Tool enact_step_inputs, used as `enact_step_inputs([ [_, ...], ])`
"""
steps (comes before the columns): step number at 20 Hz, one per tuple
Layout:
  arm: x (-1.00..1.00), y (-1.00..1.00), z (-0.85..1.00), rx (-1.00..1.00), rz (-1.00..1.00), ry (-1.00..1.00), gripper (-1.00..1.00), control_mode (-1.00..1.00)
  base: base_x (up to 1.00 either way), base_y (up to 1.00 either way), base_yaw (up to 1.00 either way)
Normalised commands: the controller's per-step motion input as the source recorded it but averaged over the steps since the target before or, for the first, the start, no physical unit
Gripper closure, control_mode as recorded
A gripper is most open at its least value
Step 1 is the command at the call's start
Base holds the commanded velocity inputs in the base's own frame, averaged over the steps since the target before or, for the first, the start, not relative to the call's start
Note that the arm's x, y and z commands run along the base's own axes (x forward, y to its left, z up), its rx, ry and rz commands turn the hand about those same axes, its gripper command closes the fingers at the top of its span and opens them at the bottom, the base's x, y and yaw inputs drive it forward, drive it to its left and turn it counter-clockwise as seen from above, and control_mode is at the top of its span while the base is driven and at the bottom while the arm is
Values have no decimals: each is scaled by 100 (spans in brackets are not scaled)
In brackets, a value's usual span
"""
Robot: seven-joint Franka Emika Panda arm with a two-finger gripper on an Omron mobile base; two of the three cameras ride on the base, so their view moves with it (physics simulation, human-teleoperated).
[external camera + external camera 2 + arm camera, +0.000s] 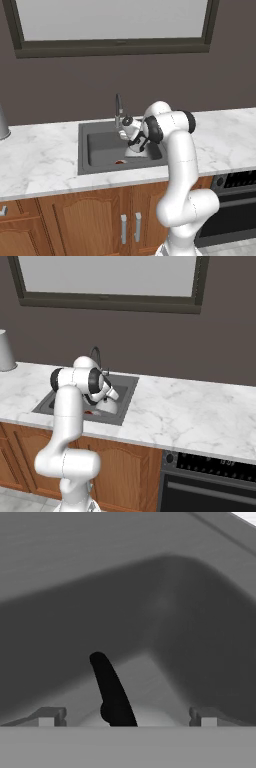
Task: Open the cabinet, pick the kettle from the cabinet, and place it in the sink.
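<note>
Marble worktop (45, 155) rims the sink (100, 147); kettle (136, 150) sits at its 3 o'clock. Tool (127, 717) spread apart, straddling the handle (111, 687). Kettle likely light, rigid, slick; grip that arch.

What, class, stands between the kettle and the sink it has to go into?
Nothing visible: the kettle already sits inside the sink, towards the right. The gripper hangs right over it, jaws open, the kettle's black handle rising between the fingertips.

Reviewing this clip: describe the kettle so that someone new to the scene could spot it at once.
Below the window, the dark grey sink sits in the marble counter. The kettle stands in its right half, under the open claw: small, silver-white and domed, with a thin black arched handle.
</note>
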Motion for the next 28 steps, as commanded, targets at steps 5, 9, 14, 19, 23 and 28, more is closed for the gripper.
enact_step_inputs([
  [5,-10,0,-9,0,-4,0,-100,-100,0,0,0],
  [9,-13,2,-4,0,-5,0,-100,-100,0,0,0],
  [14,-15,5,0,0,-7,0,-100,-100,0,0,0],
  [19,-12,10,0,0,-7,0,-100,-100,0,0,0],
  [23,-8,8,0,0,-4,0,-100,-100,0,0,0],
  [28,-12,4,0,0,-1,0,-100,-100,0,0,0],
])
